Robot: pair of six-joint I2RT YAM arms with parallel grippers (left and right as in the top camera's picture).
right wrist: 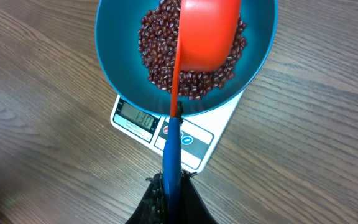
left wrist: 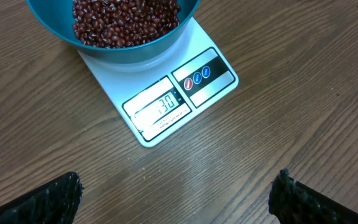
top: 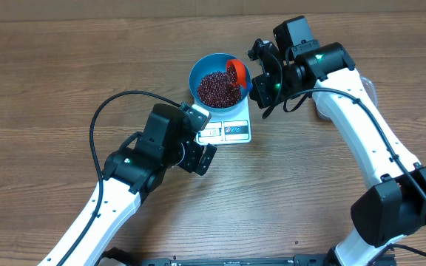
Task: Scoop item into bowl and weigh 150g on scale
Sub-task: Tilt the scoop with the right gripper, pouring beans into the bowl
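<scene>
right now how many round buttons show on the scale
3, in a row on the scale beside its display: one red button, two blue buttons.

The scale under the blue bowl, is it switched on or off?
The scale is on: its display is lit and shows digits in both wrist views.

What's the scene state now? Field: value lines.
bowl: round blue bowl sitting on the small white kitchen scale
contents: heap of dark red-brown beans
display: appears to read 130
scoop: orange-red plastic scoop with blue handle, held over the bowl
right gripper: shut on the scoop's handle
left gripper: open, empty, above the wooden table beside the scale
</scene>
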